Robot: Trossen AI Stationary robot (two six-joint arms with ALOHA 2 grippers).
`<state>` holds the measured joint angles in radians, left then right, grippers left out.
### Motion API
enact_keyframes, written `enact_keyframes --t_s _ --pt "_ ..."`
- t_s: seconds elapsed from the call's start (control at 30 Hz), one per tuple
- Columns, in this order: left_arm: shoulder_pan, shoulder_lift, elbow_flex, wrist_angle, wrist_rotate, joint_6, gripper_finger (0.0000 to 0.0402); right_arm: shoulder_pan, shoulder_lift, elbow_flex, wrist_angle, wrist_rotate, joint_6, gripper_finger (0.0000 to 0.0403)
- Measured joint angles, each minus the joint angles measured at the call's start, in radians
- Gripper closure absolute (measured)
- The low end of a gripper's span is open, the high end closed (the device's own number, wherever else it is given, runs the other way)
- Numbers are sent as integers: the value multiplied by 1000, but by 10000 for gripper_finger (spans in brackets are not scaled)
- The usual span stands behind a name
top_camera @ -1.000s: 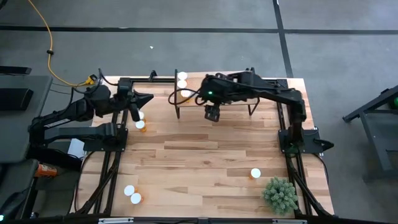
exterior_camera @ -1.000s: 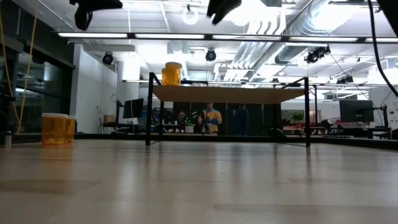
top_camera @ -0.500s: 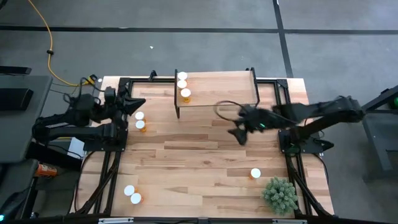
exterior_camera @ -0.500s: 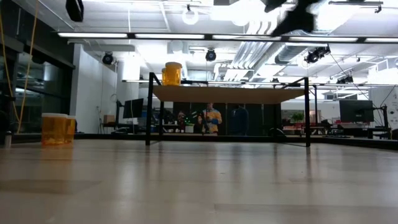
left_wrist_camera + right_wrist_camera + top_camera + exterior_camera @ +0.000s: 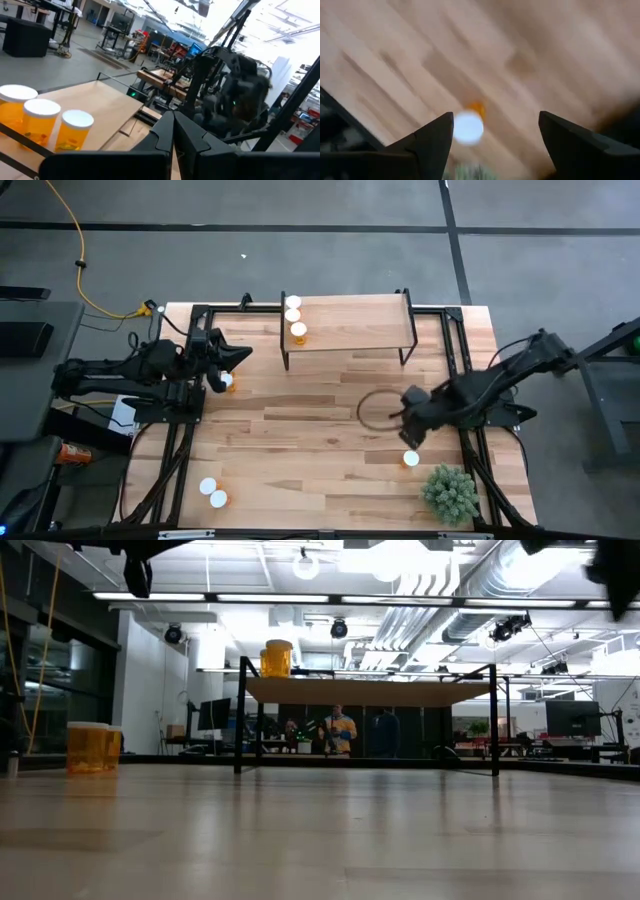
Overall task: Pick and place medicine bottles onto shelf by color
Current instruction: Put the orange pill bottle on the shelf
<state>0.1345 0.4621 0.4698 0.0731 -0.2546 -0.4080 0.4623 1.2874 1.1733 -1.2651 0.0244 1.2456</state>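
I'm seeing the right end effector (image 5: 410, 436) hanging wide open and empty just above a lone bottle (image 5: 410, 459) near the plant (image 5: 451, 493). The left end effector (image 5: 232, 358), pinched fully closed and holding nothing, is hovering beside the shelf (image 5: 350, 325), where three bottles (image 5: 293, 315) are standing at its left end.

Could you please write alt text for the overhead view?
The right tool, open, hangs above a lone pill bottle near a green plant. Three bottles stand on the small shelf; the left tool, shut, waits at the table's left edge.
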Motion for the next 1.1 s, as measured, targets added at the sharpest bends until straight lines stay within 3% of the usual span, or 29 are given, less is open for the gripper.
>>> enact_keyframes --t_s 0.13,0.33,0.8,1.1 --pt "0 0 0 0 0 0 401 64 71 -40 47 -57 128 120" --pt "0 -2 0 0 6 0 402 117 146 -51 139 -58 271 120" --pt "0 -2 0 -1 35 0 402 136 276 -52 135 -77 381 120" --pt "0 -2 1 -1 36 0 402 136 290 -52 150 -77 417 120"
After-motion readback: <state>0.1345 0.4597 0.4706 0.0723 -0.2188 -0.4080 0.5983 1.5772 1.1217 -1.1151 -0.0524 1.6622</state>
